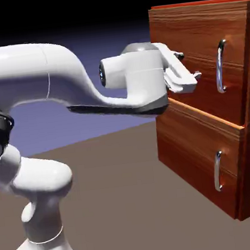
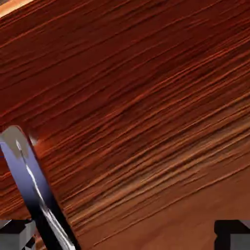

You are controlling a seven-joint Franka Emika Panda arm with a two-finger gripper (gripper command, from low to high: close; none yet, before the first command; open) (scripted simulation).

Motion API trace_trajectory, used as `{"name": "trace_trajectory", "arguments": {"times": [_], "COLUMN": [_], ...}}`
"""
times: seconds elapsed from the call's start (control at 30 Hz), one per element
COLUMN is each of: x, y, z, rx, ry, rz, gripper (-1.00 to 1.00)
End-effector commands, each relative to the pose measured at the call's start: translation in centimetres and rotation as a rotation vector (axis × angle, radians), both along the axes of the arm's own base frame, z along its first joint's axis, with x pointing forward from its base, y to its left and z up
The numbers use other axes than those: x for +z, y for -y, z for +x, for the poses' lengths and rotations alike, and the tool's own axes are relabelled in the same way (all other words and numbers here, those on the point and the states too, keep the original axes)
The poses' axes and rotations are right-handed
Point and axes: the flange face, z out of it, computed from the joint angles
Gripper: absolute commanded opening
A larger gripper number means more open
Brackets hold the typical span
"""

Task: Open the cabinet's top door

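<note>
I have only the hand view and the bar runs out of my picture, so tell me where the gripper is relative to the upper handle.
Observer: In the exterior view, the gripper is to the left of the upper door's handle, with background wood showing between them.
Operator: Now check for any other handle I could mistake for it.
Observer: There is one: the lower panel carries its own curved silver handle, below the gripper's level.
Operator: Give me the whole shape of the upper handle.
Observer: It stands roughly upright, bowed, with both its top and bottom ends meeting the upper door.
</note>
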Motion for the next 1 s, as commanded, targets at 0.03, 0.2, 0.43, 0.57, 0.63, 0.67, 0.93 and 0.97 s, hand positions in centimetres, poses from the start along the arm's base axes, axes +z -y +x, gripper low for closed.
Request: {"name": "trace_trajectory", "arguments": {"times": [0.03,0.2,0.43,0.57,0.63,0.67,0.93,0.97], "x": [-0.4,-1.6,-1.9,-1.8,-1.8,-1.9,-1.9,-1.8], "y": [1.0,3.5,3.9,3.7,3.4,3.3,2.0,1.7], "z": [0.5,1.9,6.6,6.6,5.7,5.3,1.6,1.0], "rx": [0.006,0.016,0.018,0.007,-0.013,-0.023,-0.102,-0.115], "ry": [0.021,0.069,0.078,0.077,0.072,0.070,0.056,0.053], "rz": [-0.091,-0.319,-0.363,-0.365,-0.365,-0.366,-0.369,-0.369], "gripper": [0.00,0.00,0.00,-1.00,-1.00,-1.00,-1.00,-1.00]}}
